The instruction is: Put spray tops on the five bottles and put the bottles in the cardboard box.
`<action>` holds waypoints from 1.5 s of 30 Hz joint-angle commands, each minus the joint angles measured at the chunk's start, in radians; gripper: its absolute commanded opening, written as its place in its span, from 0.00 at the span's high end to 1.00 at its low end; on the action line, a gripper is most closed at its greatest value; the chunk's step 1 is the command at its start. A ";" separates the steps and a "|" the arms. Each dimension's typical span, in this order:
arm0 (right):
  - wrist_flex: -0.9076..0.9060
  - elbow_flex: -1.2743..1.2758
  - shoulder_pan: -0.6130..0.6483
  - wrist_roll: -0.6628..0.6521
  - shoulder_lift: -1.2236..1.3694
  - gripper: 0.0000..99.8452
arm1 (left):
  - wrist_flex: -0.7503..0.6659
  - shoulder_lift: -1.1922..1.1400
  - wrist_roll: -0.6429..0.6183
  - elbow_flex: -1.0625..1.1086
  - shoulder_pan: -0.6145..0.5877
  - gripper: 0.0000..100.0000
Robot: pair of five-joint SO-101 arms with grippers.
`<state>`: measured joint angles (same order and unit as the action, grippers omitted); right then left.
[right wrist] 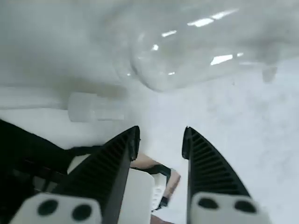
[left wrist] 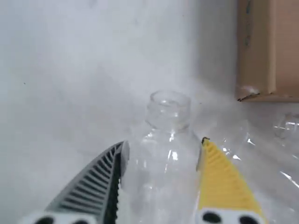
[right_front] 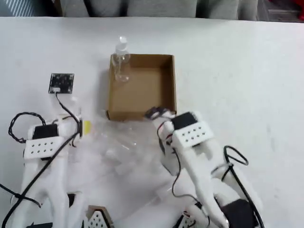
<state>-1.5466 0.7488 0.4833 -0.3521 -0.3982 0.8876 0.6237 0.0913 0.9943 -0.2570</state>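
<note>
The left pincer has its grey and yellow fingers set against opposite flanks of an uncapped bottle, which fills the gap between them. I read that as a grip on the bottle's body, with the open neck pointing away past the fingertips. Beyond that neck, off to the yellow finger's side, stands a near corner of the cardboard box. The right pincer is spread with nothing between its fingers and hangs above the table. Just ahead of its tips lies a pale cap-like piece that looks like a spray top, and a little farther on another clear bottle lies on its side. From above, this pincer sits close to the box's near wall, and loose bottles lie between the two arms. Inside the box, in the corner farthest from both pincers, one capped bottle stands upright, so by my reckoning one of five is finished and the work is early. The step in hand looks like capping a second bottle: one arm steadies it while the other fetches a top. The next move calls for the right pincer to drop onto the cap-like piece, close on it squarely, and carry it to the open neck. It should line the piece up with the neck's axis so it seats rather than skids off. The left must hold the slick, yielding plastic firmly enough that it neither turns nor slips.
</note>
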 commanded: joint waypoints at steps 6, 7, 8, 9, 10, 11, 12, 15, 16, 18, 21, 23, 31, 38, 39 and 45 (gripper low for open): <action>0.024 0.258 0.028 -0.580 -0.297 0.87 | -0.098 0.025 -0.003 0.029 -0.012 0.98; 0.031 0.292 0.033 -0.664 -0.338 0.87 | -0.098 0.025 -0.003 0.028 -0.012 0.98; 0.054 0.315 0.039 -0.740 -0.381 0.87 | -0.101 0.025 -0.003 0.028 -0.012 0.98; 0.070 0.336 0.045 -0.807 -0.424 0.87 | -0.106 0.025 -0.003 0.029 -0.012 0.98; 0.085 0.364 0.051 -0.861 -0.466 0.87 | -0.110 0.025 -0.003 0.032 -0.012 0.98; 0.104 0.390 0.062 -0.893 -0.506 0.87 | -0.110 0.022 -0.003 0.029 -0.012 0.98; 0.130 0.417 0.079 -0.896 -0.541 0.87 | -0.110 0.021 -0.003 0.029 -0.012 0.98; 0.225 0.503 0.145 -0.804 -0.630 0.87 | -0.110 0.021 -0.002 0.028 -0.012 0.98; 0.251 0.529 0.166 -0.767 -0.653 0.87 | -0.110 0.021 -0.002 0.028 -0.012 0.98; 0.280 0.559 0.225 -0.713 -0.680 0.87 | -0.110 0.019 -0.002 0.028 -0.012 0.98; 0.278 0.557 0.291 -0.698 -0.682 0.87 | -0.110 0.019 -0.002 0.028 -0.010 0.98; 0.278 0.557 0.315 -0.697 -0.682 0.87 | -0.110 0.019 0.017 0.028 -0.010 0.98; 0.242 0.528 0.338 -0.703 -0.682 0.87 | -0.112 0.019 0.066 0.028 -0.004 0.98; 0.311 0.522 0.435 -0.703 -0.453 0.87 | -0.132 0.019 0.066 0.034 -0.004 0.98; 0.335 0.523 0.446 -0.695 -0.406 0.87 | -0.132 0.019 0.068 0.034 -0.004 0.98; 0.420 0.523 0.456 -0.692 -0.271 0.95 | -0.132 0.019 0.068 0.034 -0.004 0.98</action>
<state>-1.1569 1.2904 0.9298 -1.0564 -0.7066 0.7787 0.6237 0.1496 1.0311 -0.2570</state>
